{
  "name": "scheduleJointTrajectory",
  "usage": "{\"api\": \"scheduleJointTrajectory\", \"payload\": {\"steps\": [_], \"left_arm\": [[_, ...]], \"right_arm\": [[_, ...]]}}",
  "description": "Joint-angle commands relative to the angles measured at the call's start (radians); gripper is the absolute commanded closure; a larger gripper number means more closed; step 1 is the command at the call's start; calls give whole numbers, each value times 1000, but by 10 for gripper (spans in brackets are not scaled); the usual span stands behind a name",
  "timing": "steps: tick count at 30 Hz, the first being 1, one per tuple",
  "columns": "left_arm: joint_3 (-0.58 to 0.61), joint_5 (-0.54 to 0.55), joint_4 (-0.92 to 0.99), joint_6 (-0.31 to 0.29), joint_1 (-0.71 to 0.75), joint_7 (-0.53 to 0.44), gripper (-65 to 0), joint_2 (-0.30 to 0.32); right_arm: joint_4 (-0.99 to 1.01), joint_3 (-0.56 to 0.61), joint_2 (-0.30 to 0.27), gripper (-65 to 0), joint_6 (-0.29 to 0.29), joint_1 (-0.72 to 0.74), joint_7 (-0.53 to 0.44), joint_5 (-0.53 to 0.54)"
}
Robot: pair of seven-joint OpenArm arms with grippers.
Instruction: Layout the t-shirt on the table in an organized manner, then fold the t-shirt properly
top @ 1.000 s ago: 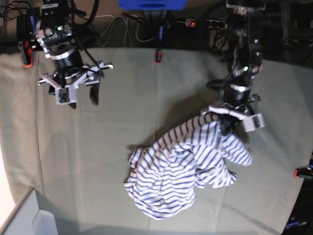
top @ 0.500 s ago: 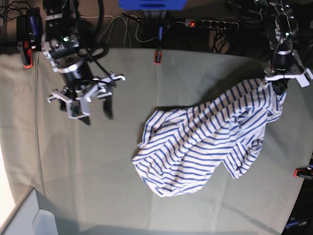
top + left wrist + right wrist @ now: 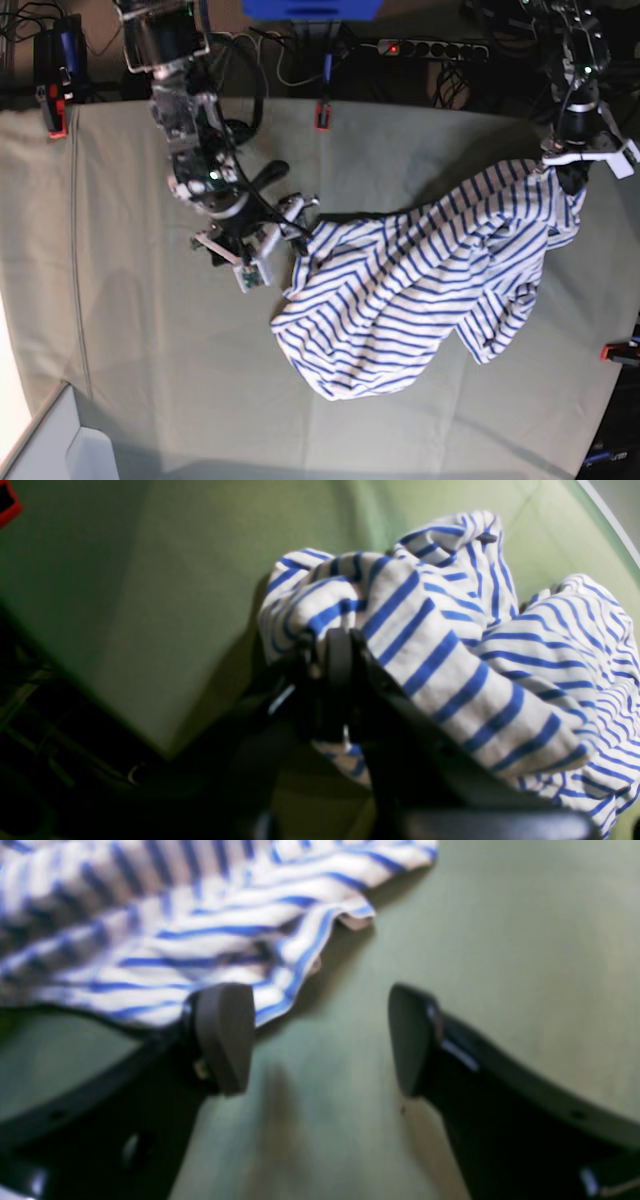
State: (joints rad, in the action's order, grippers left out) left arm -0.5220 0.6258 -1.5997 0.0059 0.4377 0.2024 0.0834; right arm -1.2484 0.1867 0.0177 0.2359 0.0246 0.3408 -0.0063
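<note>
The white, blue-striped t-shirt (image 3: 410, 300) lies stretched across the table (image 3: 150, 350), from the middle up to the far right corner. My left gripper (image 3: 570, 172) is shut on a bunched fold at that far right end, and the left wrist view shows the t-shirt (image 3: 450, 655) draped over the shut gripper (image 3: 340, 650). My right gripper (image 3: 283, 232) is low at the shirt's left edge. In the right wrist view this gripper (image 3: 317, 1040) is open over the table (image 3: 500, 940), its left finger (image 3: 225, 1035) right against the t-shirt's hem (image 3: 200, 925) and nothing between the fingers.
Red clamps sit on the table's edges at the back (image 3: 322, 113), back left (image 3: 55, 120) and right (image 3: 620, 350). Cables and a power strip (image 3: 430, 47) lie behind the table. A pale grey corner (image 3: 60, 440) shows at the front left.
My right arm swung from the back left down to the shirt's left edge and its jaws spread wider. The left gripper first pulled the shirt to the far right corner, then held still.
</note>
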Motion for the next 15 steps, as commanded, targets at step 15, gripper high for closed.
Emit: {"api": "scheduleJointTrajectory", "payload": {"steps": [15], "left_arm": [[-8,6,49,-4,0,-28,-2,6]], "right_arm": [[195,4,74,-416,23,134,-29,12]]}}
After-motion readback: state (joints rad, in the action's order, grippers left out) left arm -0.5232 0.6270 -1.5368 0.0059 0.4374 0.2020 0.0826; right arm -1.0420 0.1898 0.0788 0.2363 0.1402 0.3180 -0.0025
